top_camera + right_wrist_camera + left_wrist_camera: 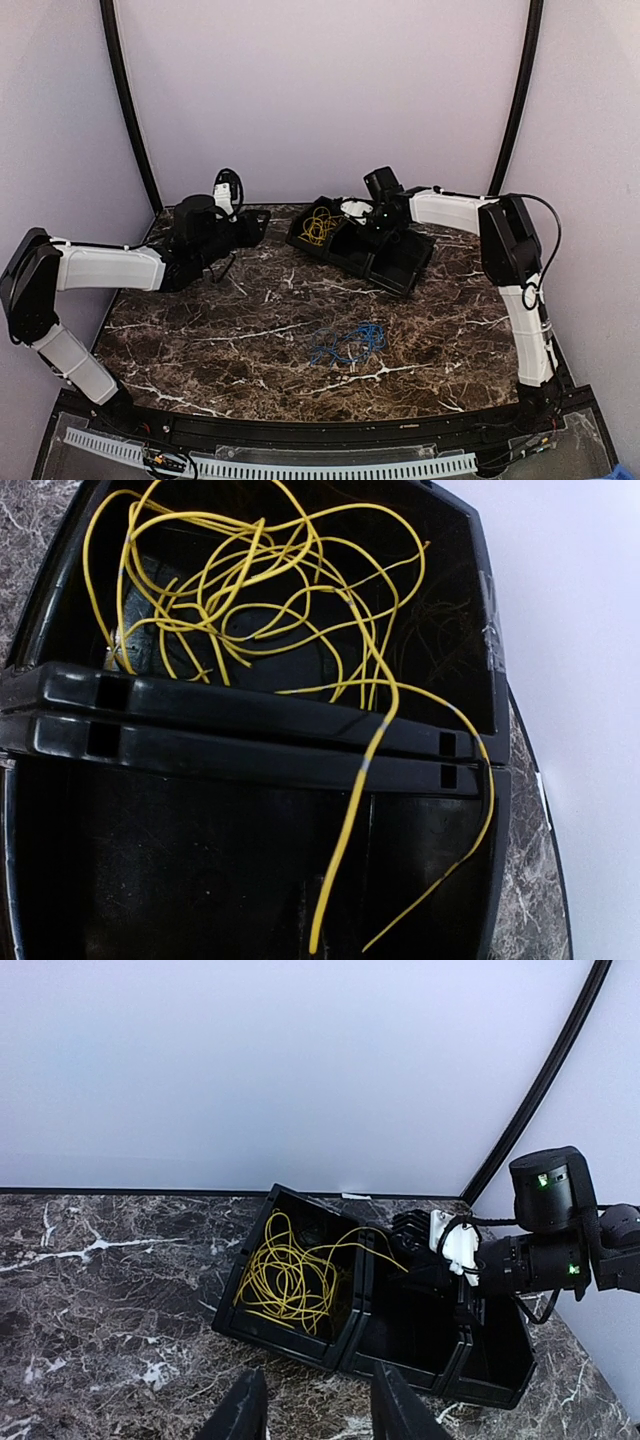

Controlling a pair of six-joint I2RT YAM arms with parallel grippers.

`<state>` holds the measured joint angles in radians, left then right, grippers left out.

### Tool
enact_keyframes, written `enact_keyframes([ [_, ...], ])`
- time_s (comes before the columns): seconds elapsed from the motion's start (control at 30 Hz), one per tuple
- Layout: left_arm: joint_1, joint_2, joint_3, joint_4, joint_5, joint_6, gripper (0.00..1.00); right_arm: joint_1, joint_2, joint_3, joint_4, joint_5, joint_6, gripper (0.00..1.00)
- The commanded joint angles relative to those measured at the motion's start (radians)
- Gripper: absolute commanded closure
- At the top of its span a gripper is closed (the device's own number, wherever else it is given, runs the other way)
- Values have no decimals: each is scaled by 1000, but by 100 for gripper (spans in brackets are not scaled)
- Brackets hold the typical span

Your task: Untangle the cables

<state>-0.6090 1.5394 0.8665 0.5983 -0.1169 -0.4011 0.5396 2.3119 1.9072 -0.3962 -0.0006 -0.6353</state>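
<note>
Right wrist: we judge yellow cable limp, light; grip strand over bin rim; left pincer apart, right pincer together.

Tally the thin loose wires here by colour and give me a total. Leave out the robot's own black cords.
Yellow thin wire, coiled in the end black plastic bin, two strands trailing over the rim: 1
Blue thin wire, loosely coiled on the dark marble tabletop: 1
Total: 2
</note>
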Motion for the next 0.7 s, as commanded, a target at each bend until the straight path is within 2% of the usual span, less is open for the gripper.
enact_keyframes([
  [0.0,-6,-39,-41,18,-7,-9,62,51,-53,4,37,54,-35,100],
  [0.13,-6,-47,-60,21,-9,-13,62,64,-45,87,21,6,-19,100],
  [0.43,-8,-79,-97,10,-7,-25,62,70,159,398,-23,-74,47,100],
  [0.67,-9,-96,-107,-10,-15,-19,62,70,206,400,60,-122,98,100],
])
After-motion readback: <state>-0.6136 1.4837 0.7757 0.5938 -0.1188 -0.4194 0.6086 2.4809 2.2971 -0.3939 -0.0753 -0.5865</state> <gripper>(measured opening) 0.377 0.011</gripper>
